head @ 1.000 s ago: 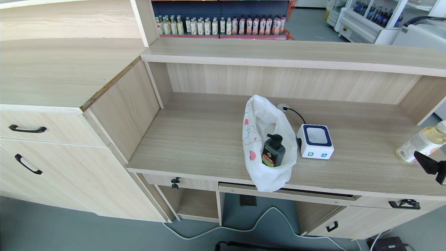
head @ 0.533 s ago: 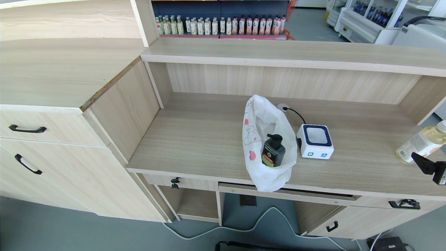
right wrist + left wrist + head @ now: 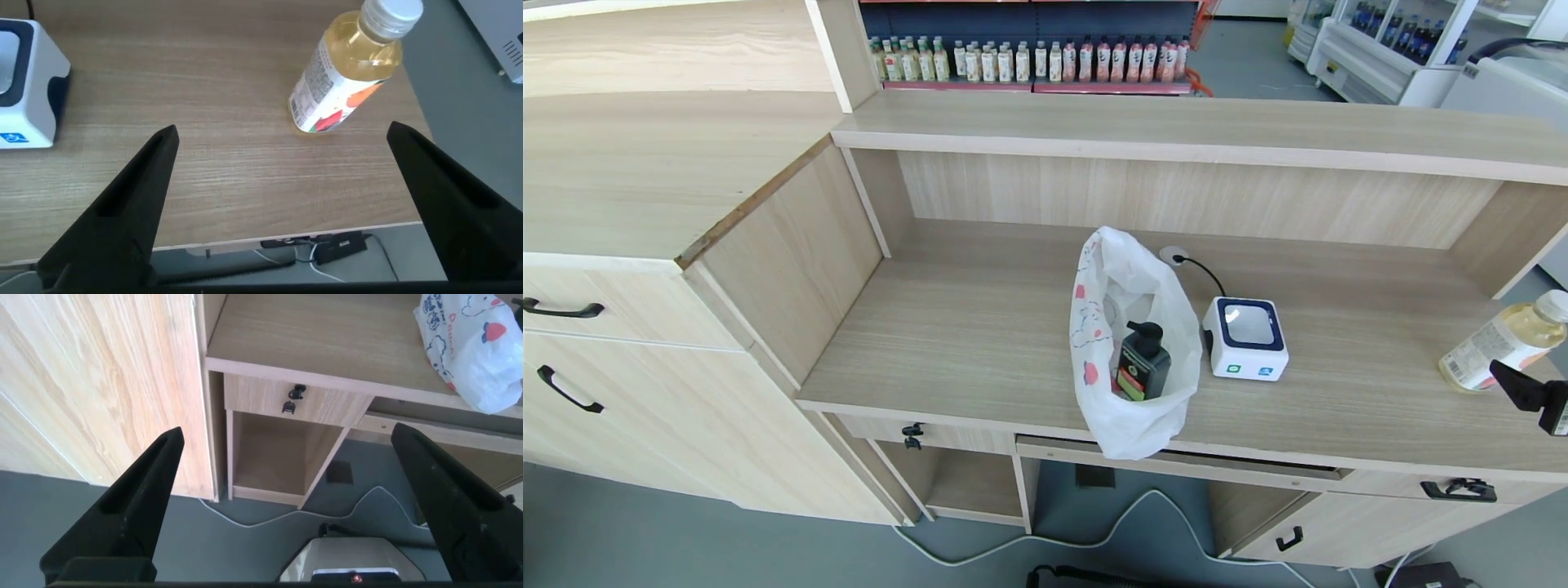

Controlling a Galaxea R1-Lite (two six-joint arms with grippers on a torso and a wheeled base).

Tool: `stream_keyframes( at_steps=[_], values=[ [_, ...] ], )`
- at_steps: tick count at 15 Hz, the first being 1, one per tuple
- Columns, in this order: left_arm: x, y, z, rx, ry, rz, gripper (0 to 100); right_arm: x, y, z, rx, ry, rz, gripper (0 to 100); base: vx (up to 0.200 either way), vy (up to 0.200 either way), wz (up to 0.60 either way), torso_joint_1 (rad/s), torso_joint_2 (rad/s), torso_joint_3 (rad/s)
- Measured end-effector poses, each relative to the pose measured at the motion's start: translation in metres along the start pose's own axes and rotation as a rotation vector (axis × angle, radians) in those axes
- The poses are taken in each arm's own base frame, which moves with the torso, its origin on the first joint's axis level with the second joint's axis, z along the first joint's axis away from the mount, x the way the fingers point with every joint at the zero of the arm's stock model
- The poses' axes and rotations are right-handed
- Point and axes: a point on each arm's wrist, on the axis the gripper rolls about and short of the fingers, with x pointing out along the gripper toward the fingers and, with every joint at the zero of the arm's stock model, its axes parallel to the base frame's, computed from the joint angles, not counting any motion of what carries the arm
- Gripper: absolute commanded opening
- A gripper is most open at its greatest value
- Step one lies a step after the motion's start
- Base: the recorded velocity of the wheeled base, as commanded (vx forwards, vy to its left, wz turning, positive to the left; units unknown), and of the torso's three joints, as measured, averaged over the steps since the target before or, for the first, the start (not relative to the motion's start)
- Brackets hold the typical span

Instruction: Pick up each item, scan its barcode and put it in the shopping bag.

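Note:
A white shopping bag [image 3: 1094, 327] with cartoon prints stands open near the counter's front edge, and a black pump bottle [image 3: 1143, 369] stands upright inside it. Just right of the bag sits the white barcode scanner [image 3: 1245, 349] with its navy-rimmed window. A clear bottle of yellow liquid [image 3: 1499, 343] stands upright at the counter's far right. My right gripper [image 3: 283, 132] hangs open just in front of that bottle [image 3: 351, 69], apart from it, with the scanner [image 3: 20, 82] off to one side. My left gripper [image 3: 288, 434] is open and holds nothing, low before the counter's left end, the bag [image 3: 474, 343] beyond it.
A raised shelf [image 3: 1176, 131] runs along the counter's back, and a tall cabinet [image 3: 645, 180] walls in its left side. The scanner's cable [image 3: 1201, 269] leads to a grommet behind the bag. A drawer [image 3: 1176, 461] beneath the bag stands slightly ajar. Cables lie on the floor.
The head camera has shifted, so the whole scene sits a little further left and lower. The right gripper stays beside the standing bottle. Nothing was taken hold of or let go.

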Motion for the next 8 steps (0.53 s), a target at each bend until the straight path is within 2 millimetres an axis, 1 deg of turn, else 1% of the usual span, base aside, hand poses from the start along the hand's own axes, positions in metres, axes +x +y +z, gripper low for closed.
stream_keyframes(
  at_steps=[4,8],
  values=[
    [0.000,0.000,0.000,0.001,0.001,-0.001,100,0.005,0.000,-0.006,-0.009,0.022,0.005,100,0.000,-0.200,0.00,0.001,0.00,0.005],
    [0.000,0.000,0.000,0.001,0.001,-0.001,100,0.012,-0.006,-0.010,-0.038,-0.041,-0.027,100,0.000,-0.200,0.00,-0.001,0.00,0.004]
  ],
)
